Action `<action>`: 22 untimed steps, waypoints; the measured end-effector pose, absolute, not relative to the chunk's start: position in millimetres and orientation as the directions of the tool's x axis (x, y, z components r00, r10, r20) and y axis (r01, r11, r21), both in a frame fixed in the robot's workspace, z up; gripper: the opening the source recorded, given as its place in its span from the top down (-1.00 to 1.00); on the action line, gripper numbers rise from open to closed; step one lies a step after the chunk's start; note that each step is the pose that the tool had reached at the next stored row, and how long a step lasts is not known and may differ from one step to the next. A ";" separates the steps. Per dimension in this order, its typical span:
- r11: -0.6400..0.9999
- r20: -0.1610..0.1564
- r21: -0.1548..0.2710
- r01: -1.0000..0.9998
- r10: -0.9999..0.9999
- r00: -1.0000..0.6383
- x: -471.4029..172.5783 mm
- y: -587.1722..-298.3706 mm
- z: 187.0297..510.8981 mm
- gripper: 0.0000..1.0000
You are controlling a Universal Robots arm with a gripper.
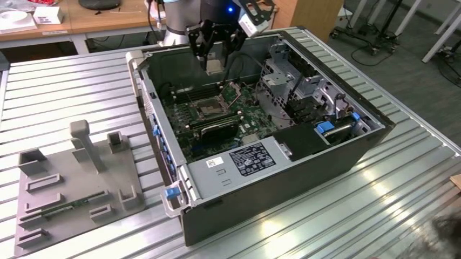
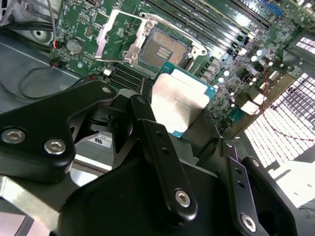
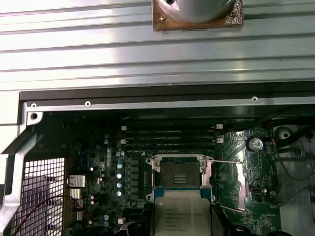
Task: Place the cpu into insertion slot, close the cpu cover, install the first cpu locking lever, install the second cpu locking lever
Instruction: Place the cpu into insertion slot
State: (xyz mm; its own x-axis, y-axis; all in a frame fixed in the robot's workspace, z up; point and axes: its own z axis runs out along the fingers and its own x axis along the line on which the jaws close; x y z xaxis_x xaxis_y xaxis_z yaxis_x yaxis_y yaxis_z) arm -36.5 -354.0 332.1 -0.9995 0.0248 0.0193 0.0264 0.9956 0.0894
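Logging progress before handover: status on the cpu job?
Pincer shut on cpu, held above the board. Insertion slot empty, cpu cover swung open. Nothing between cpu and slot.

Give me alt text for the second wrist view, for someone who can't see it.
The black gripper holds the cpu above the green motherboard, short of the insertion slot. The slot is empty, with the cpu cover swung open beside it.
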 end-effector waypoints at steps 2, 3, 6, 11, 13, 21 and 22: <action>0.996 0.019 0.089 0.026 0.025 -1.000 -36.5 -354.0 329.5 -0.08; 0.996 0.019 0.089 0.026 0.025 -1.000 -36.5 -354.0 328.0 -0.08; 0.996 0.019 0.089 0.026 0.025 -1.000 -36.5 -354.0 323.9 -0.08; 0.996 0.019 0.089 0.026 0.025 -1.000 -36.5 -354.0 319.8 -0.08; 0.996 0.019 0.089 0.026 0.025 -1.000 -36.5 -354.0 319.9 -0.08; 0.996 0.019 0.089 0.026 0.025 -1.000 -36.5 -354.0 318.6 -0.08; 0.996 0.019 0.089 0.026 0.025 -1.000 -36.5 -354.0 318.4 -0.08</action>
State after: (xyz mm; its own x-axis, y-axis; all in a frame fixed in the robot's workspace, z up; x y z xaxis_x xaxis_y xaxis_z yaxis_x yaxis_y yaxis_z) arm -36.5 -354.0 318.4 -0.9995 0.0248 0.0194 0.0264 0.9956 0.0894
